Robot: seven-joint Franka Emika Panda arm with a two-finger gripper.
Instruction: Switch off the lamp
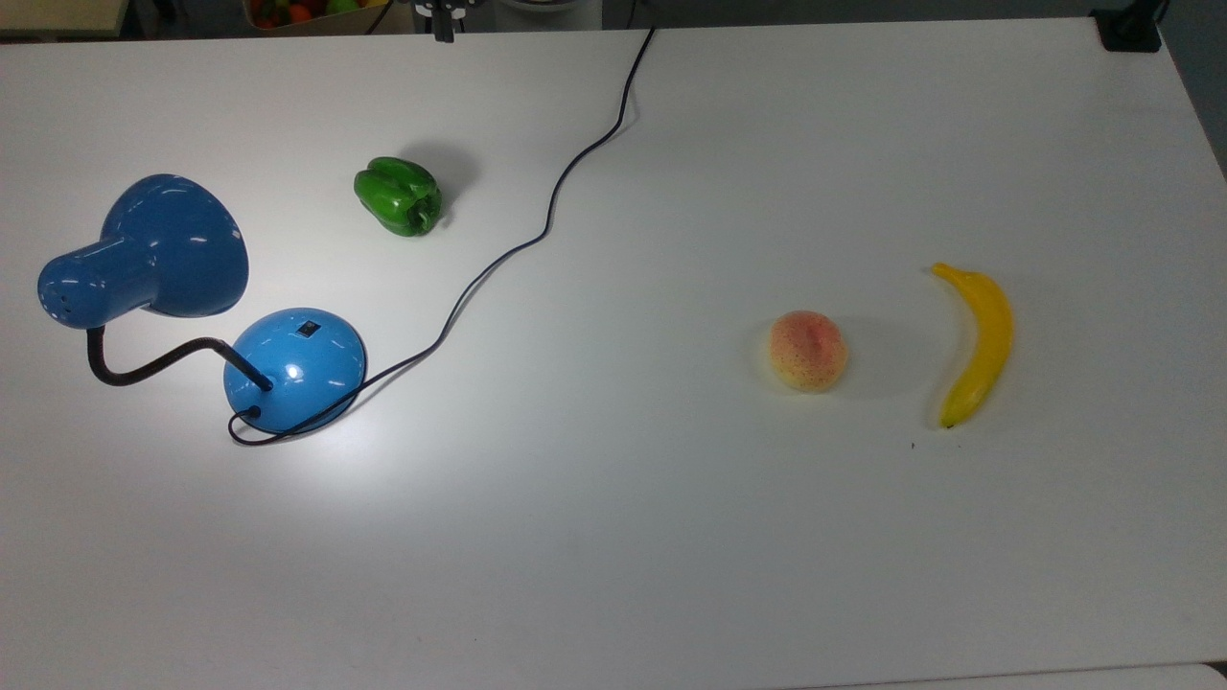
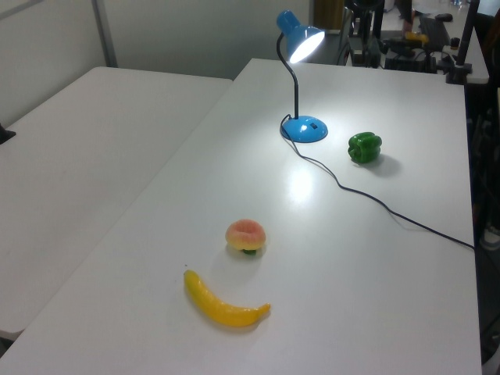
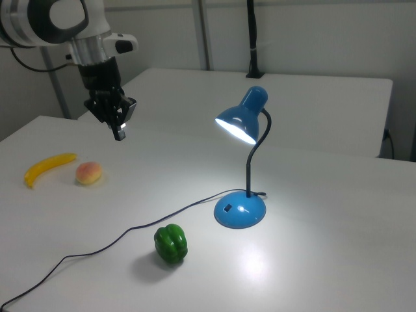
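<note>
The lamp is lit and throws a bright patch on the white table. The top view has its blue shade (image 1: 163, 247) at the left and its domed base (image 1: 295, 369) beside it, with a small dark switch (image 1: 307, 329) on the dome. In the right view the base (image 3: 240, 211) stands under the glowing shade (image 3: 239, 125). My gripper (image 3: 119, 134) hangs well above the table at the right view's upper left, far from the lamp, fingers together and holding nothing. Its tip (image 1: 443, 29) pokes in at the top view's upper edge.
A black cord (image 1: 548, 225) winds from the base to the table's far edge. A green pepper (image 1: 399, 196) lies near the lamp. A peach (image 1: 808, 350) and a banana (image 1: 978, 340) lie at the top view's right.
</note>
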